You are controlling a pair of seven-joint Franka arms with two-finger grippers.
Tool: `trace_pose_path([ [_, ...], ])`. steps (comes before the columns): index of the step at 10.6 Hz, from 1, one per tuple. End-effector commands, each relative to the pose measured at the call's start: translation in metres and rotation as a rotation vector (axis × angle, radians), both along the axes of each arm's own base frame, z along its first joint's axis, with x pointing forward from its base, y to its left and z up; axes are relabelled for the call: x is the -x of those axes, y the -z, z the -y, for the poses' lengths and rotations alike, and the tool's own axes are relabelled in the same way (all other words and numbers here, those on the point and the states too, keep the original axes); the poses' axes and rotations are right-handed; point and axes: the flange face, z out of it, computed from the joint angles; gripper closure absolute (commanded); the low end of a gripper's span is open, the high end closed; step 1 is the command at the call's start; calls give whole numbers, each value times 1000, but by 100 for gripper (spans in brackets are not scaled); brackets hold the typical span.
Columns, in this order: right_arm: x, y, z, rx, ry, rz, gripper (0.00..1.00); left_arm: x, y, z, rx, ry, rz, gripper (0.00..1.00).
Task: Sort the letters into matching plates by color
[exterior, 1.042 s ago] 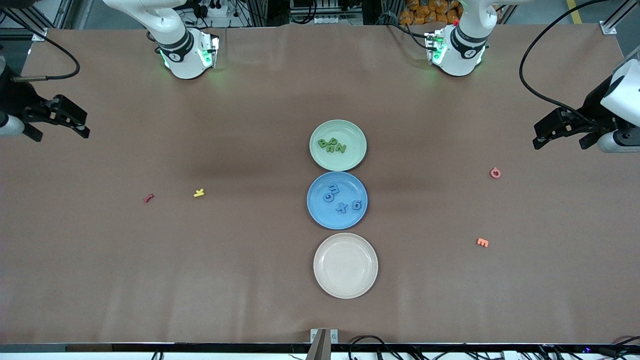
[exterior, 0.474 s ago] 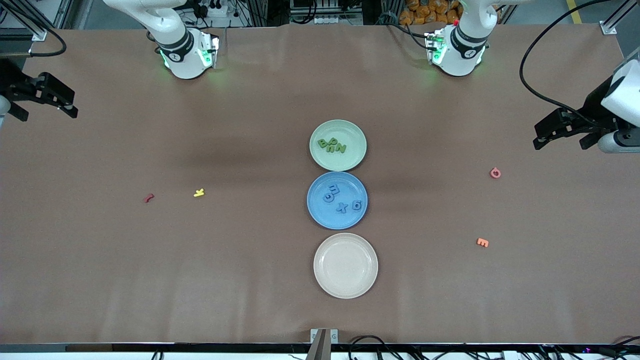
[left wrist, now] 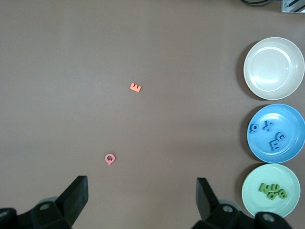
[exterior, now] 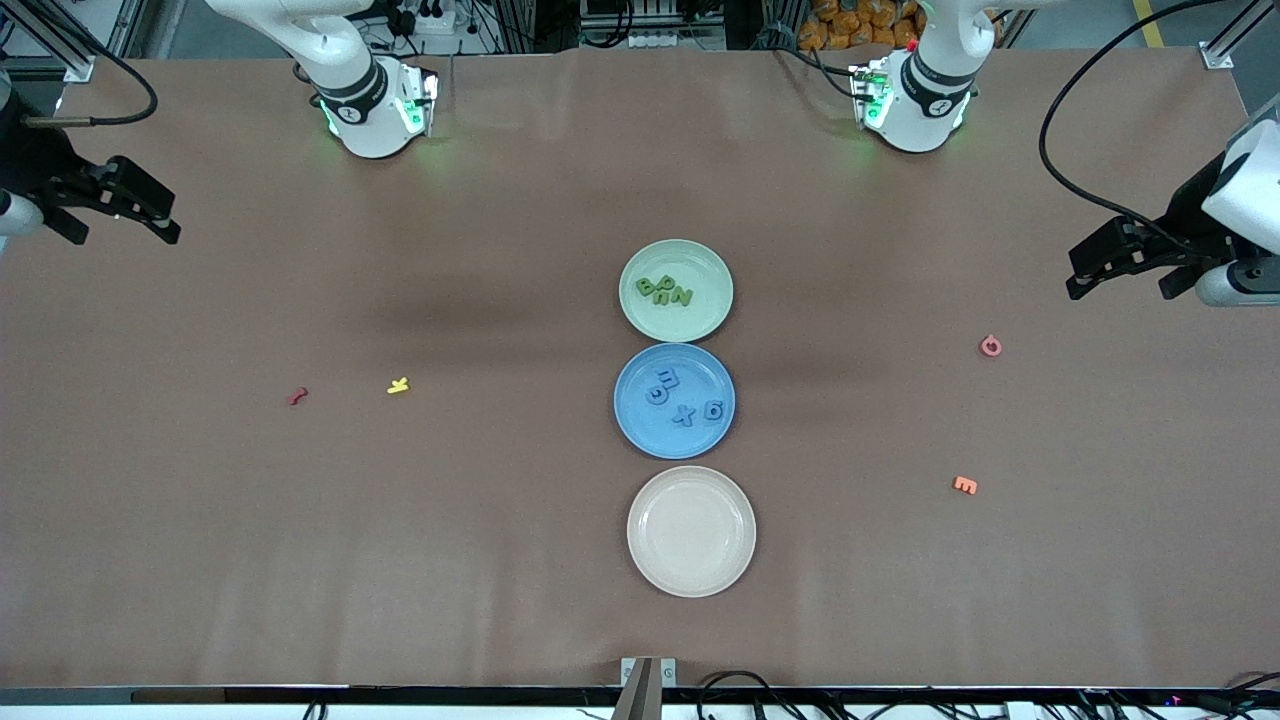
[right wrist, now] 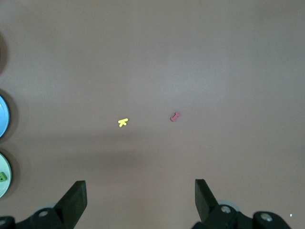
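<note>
The pale green plate point(exterior: 700, 265) lies at mid-table with several green letters point(exterior: 665, 292) on it. Touching it on the side nearer the front camera is the blue plate point(exterior: 690, 365), which holds several blue letters point(exterior: 684, 398). The left wrist view shows both: green plate point(left wrist: 252, 193) with green letters point(left wrist: 272, 191), blue plate point(left wrist: 286, 119) with blue letters point(left wrist: 269, 133). My left gripper point(exterior: 1117, 292) point(left wrist: 142, 180) hangs open and empty over the left arm's end of the table. Over the right arm's end, my right gripper point(exterior: 125, 238) point(right wrist: 139, 182) is open and empty too.
A cream plate point(exterior: 691, 531) lies bare, nearest the front camera. A yellow letter point(exterior: 398, 385) and a red one point(exterior: 297, 396) lie toward the right arm's end. A pink letter point(exterior: 990, 346) and an orange one point(exterior: 965, 485) lie toward the left arm's end.
My right gripper swung out toward the table's edge and has come back in a little. The left arm, the plates and the letters have not moved.
</note>
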Motion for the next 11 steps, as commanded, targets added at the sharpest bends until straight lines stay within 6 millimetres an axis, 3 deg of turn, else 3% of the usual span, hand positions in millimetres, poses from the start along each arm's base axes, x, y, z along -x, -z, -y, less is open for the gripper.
trace_pose_path([
  [1,6,5,-7,-13,27,-1,0,2,-2,-1,8,14,-6,0],
  [11,-3,14,-3,-12,35,-16,0,2,-2,0,9,16,-4,0],
])
